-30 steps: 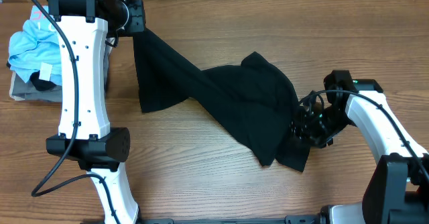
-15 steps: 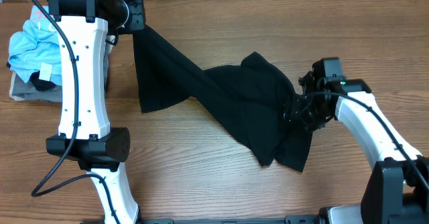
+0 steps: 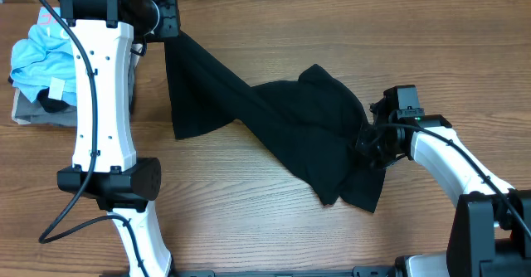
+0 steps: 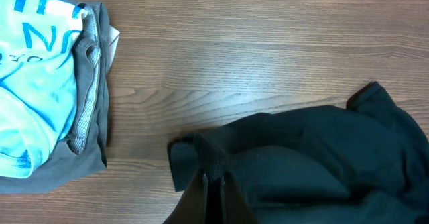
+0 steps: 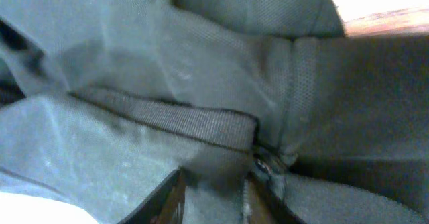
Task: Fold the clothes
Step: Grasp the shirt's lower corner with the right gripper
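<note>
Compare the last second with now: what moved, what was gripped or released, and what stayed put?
The right gripper moved leftward onto the black garment's right edge, and its jaws narrowed onto a fold of fabric. The left gripper stayed shut on the garment's far-left corner. The garment and the light blue T-shirt did not shift.
</note>
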Tool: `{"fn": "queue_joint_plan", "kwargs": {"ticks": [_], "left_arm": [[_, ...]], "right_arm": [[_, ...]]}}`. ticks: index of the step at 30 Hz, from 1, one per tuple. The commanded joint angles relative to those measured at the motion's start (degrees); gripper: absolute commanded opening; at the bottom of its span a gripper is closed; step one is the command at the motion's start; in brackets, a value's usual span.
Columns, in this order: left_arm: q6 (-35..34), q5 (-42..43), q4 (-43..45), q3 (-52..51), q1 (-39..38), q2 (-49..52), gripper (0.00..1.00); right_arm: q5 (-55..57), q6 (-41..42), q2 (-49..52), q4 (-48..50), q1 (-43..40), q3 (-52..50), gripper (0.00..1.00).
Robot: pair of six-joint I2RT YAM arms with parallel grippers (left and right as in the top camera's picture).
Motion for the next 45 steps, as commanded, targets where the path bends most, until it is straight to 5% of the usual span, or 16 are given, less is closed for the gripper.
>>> {"fn": "queue_joint_plan", "kwargs": {"ticks": [1, 2, 8, 16, 21, 29, 30, 35, 45], "left_arm": [[0.70, -0.96, 0.44, 0.35, -0.04, -0.79, 0.04], [0.70, -0.96, 0.46, 0.35, -0.04, -0.79, 0.04], [0.70, -0.94, 3.19, 0.61, -0.04, -0.92, 0.04], [0.74, -0.92, 3.50, 2.43, -0.04, -1.73, 0.04], [0.74, -0.52, 2.29, 2.38, -0.04, -1.73, 0.04], [0.74, -0.52, 2.12, 2.38, -0.04, -1.70, 0.04], [0.74, -0.52, 2.12, 2.38, -0.04, -1.70, 0.04], [0.72, -0.52, 2.21, 2.38, -0.04, -1.70, 0.04], [0.72, -0.55, 2.45, 2.38, -0.04, -1.68, 0.04]], "right_arm": [[-1.53, 0.59, -1.09, 0.44, 0.26, -0.22, 0.11], [-1.51, 0.59, -1.09, 0.57, 0.26, -0.15, 0.04], [-1.46, -2.51, -2.34, -3.48, -3.34, 7.56, 0.04], [-1.90, -14.27, -7.58, -25.33, -3.17, 24.72, 0.04], [-1.97, -13.22, -7.74, -29.51, 7.41, 20.11, 0.04], [-0.24, -1.27, -7.41, -18.45, 24.20, 2.47, 0.04], [-0.48, -0.90, -7.41, -17.97, 24.70, 1.36, 0.05], [-0.63, -0.52, -7.80, -17.66, 24.61, 0.92, 0.46], [1.05, -2.12, -8.96, -14.36, 19.54, 5.86, 0.67]]}}
